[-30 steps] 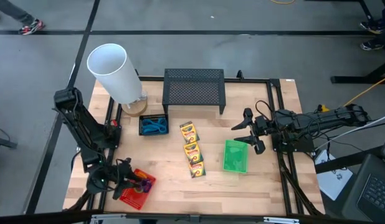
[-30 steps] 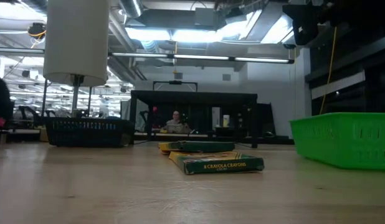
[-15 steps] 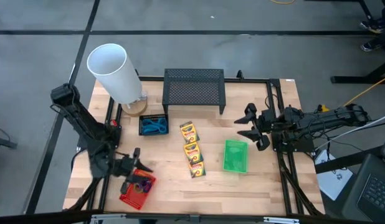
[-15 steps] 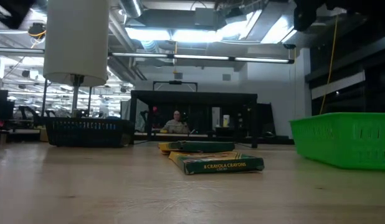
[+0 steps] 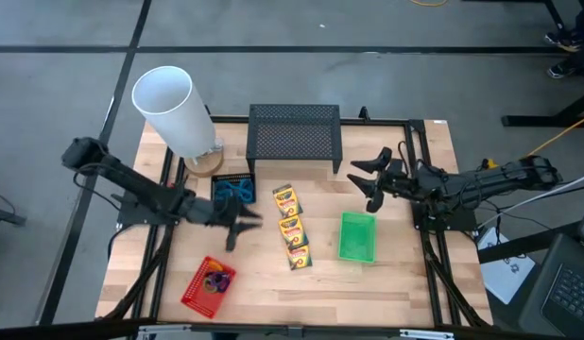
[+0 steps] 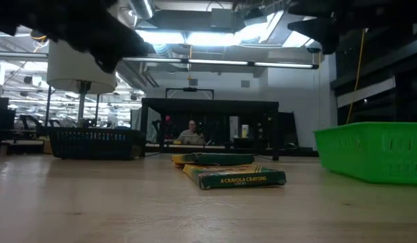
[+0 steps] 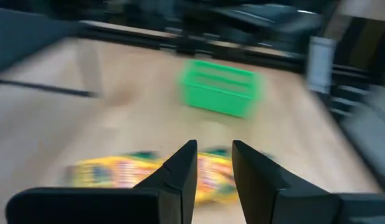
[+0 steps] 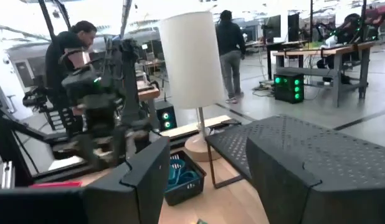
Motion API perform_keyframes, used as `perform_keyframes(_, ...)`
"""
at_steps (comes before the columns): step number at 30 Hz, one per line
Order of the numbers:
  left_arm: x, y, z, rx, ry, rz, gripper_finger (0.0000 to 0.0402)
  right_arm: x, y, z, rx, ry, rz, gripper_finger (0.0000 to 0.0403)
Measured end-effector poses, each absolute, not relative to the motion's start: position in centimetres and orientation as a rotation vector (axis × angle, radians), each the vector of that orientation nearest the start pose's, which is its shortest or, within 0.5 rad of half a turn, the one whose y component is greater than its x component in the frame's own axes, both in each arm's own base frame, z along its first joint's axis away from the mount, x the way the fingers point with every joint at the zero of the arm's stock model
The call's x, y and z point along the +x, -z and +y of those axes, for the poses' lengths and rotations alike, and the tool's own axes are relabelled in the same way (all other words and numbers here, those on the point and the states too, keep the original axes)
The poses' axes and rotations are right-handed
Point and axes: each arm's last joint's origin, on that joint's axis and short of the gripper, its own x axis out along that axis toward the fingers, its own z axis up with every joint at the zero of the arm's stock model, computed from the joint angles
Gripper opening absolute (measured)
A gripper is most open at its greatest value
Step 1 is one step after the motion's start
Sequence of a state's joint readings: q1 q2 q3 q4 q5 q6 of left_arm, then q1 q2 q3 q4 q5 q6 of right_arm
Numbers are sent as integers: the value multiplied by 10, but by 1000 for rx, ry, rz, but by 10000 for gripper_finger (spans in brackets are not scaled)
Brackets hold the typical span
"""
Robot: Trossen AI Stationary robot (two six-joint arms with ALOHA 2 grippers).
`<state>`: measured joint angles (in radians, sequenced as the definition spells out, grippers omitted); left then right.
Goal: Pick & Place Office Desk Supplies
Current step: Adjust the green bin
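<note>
Red mesh basket (image 5: 209, 287), nearest the front edge at seven o'clock on the table (image 5: 405, 283), already holds the purple and orange loops (image 5: 215, 280). Three crayon boxes (image 5: 291, 227) lie loose in a row at centre; the green basket (image 5: 357, 236) at four o'clock appears empty, so that sort remains. Blue scissors (image 5: 237, 193) sit in the black basket (image 5: 233, 191) at ten o'clock.

Left claw (image 5: 241, 225) hangs just beside the crayon row, fingers narrowly parted, holding nothing. Right claw (image 5: 369, 179) waits at two o'clock, spread wide and empty.

Overhead alone shows every basket's contents. Left wrist view confirms the narrow gap with crayon boxes beyond. Low view reads the box lettering but hides what the baskets hold.
</note>
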<state>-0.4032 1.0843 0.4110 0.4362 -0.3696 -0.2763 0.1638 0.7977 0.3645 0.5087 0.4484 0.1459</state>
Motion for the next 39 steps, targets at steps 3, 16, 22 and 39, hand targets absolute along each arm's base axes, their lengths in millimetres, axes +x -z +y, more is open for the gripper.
perform_keyframes(3, 207, -205, -60, -194, -177, 231, 95, 180, -248, 17, 161, 278, -72, 213)
perform_keyframes(16, 214, -217, -15, -64, -561, 110, 91, 179, -246, 9, 61, 618, -61, 213)
perform_keyframes(22, 212, -212, -3, 42, -711, 173, 91, 179, -245, 7, 62, 631, -61, 213)
perform_keyframes(39, 227, -184, 13, -115, -566, 286, 93, 201, -215, 0, 242, 568, 54, 213)
